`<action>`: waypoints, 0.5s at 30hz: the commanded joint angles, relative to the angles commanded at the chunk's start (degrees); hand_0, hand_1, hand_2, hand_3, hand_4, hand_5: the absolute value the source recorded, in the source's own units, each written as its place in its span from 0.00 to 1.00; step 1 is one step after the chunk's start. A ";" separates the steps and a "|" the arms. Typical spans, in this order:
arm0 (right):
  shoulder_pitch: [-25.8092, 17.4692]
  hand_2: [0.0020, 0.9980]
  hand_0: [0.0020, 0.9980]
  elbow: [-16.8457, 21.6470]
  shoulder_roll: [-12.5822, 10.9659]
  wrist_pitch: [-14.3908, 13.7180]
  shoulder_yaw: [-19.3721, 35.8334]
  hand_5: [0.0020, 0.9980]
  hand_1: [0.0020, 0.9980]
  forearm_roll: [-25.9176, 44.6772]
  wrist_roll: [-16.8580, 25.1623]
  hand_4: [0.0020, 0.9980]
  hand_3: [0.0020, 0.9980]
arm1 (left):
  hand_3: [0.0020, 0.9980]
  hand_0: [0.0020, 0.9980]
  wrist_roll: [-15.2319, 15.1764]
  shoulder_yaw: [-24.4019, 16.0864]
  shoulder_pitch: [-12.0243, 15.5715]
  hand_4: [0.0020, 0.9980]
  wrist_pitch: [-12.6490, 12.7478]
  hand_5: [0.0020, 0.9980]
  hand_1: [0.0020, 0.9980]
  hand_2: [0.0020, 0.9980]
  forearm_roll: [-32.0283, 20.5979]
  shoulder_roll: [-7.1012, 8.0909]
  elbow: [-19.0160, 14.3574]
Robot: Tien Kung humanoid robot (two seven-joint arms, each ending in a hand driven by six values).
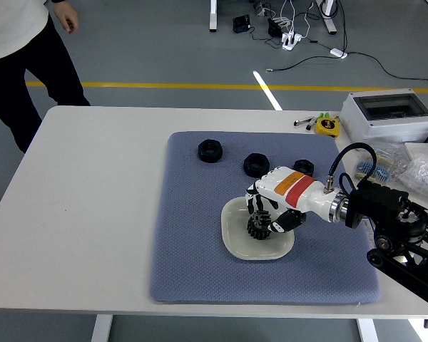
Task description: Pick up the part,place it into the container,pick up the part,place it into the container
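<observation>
Over the dish [232,242], right hand [267,210] curls, seemingly gripping a gear [259,226]; rim clear.

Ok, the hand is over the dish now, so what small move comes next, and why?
Probably open the fingers and let go. The right robot hand is low over the white dish, curled around a small gear right above the gear lying there; whether it touches yet is unclear.

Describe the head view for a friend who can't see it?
The robot's right hand reaches over a white dish on a blue-grey mat, its fingers at the gears in the dish. Three black parts lie on the mat beyond, and a person stands at the table's far left corner.
</observation>
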 joint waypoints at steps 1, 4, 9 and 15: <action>0.16 0.39 0.17 -0.35 0.22 0.10 -0.26 0.04 0.27 -0.02 -0.02 0.85 0.47 | 0.62 0.72 0.04 -0.05 -0.03 0.72 0.00 0.68 0.62 0.72 0.13 0.01 0.01; 0.37 0.39 0.17 -1.02 0.52 0.70 -0.56 0.04 0.27 -0.28 -0.13 0.85 0.47 | 0.62 0.72 -0.02 0.10 -0.07 0.72 0.04 0.68 0.62 0.72 -0.05 0.04 -0.01; 0.62 0.44 0.15 -1.43 0.66 2.28 -0.65 0.11 0.30 -0.88 -0.43 0.73 0.49 | 0.62 0.72 -0.11 0.21 -0.11 0.72 0.13 0.68 0.62 0.72 -0.32 0.05 0.00; 0.84 0.47 0.14 -1.40 0.72 2.76 -0.63 0.17 0.31 -1.14 -0.41 0.73 0.50 | 0.62 0.72 -0.03 0.04 -0.10 0.72 0.10 0.68 0.61 0.72 -0.09 0.03 -0.02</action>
